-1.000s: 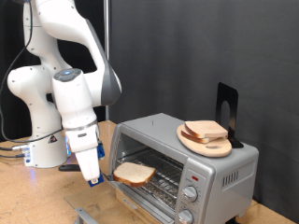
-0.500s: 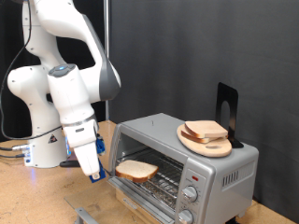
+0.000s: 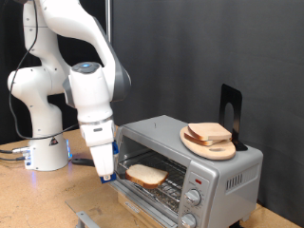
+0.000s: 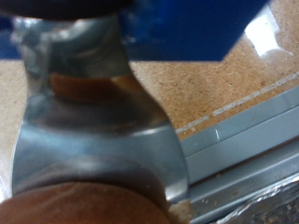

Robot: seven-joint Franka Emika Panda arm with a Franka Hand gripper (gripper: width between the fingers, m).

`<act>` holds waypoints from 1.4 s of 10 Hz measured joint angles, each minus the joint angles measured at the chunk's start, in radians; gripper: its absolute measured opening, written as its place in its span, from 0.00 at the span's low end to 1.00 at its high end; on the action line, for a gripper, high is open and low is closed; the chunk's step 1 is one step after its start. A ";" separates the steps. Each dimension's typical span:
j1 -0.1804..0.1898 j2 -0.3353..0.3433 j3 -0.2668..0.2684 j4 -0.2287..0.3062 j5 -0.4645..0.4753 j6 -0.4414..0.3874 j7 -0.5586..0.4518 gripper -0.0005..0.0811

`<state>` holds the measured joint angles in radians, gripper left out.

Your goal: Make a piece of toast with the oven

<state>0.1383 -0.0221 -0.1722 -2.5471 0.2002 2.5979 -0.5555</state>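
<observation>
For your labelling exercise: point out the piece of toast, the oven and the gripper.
piece of toast (image 3: 146,174), exterior view, pale top face.
oven (image 3: 228,172), exterior view, silver side wall.
gripper (image 3: 106,176), exterior view, fingertips.

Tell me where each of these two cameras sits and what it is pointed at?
Exterior view: off the arm, facing the white robot arm and the open toaster oven; a slice of toast lies on a spatula at its opening, and more slices sit on a round wooden board on top.
Wrist view: on the hand, looking along the fingers, which show only at the top of the picture, down to the wooden table.
Shared: the gripper, the toast on the spatula, and the table.
</observation>
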 joint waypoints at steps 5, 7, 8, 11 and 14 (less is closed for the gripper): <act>0.005 -0.023 0.019 0.043 -0.116 -0.035 0.022 0.48; 0.002 -0.036 0.019 0.043 -0.171 -0.054 0.034 0.48; 0.001 -0.037 0.019 0.044 -0.183 -0.061 0.045 0.48; -0.005 -0.036 0.017 0.043 -0.216 -0.071 0.071 0.48; -0.023 -0.041 0.004 0.040 -0.218 -0.090 0.045 0.48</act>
<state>0.1152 -0.0635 -0.1680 -2.5075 -0.0173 2.5079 -0.5101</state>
